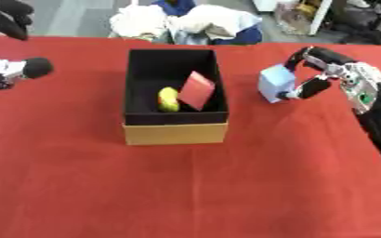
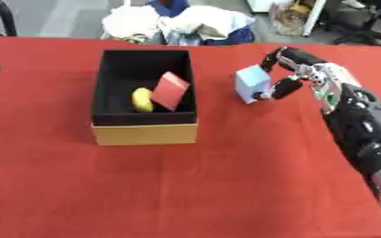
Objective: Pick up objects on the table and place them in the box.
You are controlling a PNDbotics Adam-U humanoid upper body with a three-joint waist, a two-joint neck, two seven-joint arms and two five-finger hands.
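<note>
Midway across a red-covered worktop [image 1: 186, 186], the robot's right hand [image 1: 320, 69] pinches a pale blue block [image 1: 275, 82] between curled fingers above and thumb below, holding it just right of the black-lined cardboard box [image 1: 176, 132]. Whether the block rests on the cloth or is lifted clear cannot be told. Already inside the box, a yellow object [image 1: 168, 99] lies beside a red block [image 1: 197, 90] that leans tilted against the right wall. At the left edge of the view the left hand [image 1: 15, 69] shows only as dark shapes well above the cloth, and the set of its fingers cannot be made out. Judging by its crisp edges and flat faces, the blue block looks rigid and probably light, so opposite flat sides offer the surest hold; smooth faces could let it slip or twist if pinched near a corner. Clothing lies heaped beyond the far edge.
</note>
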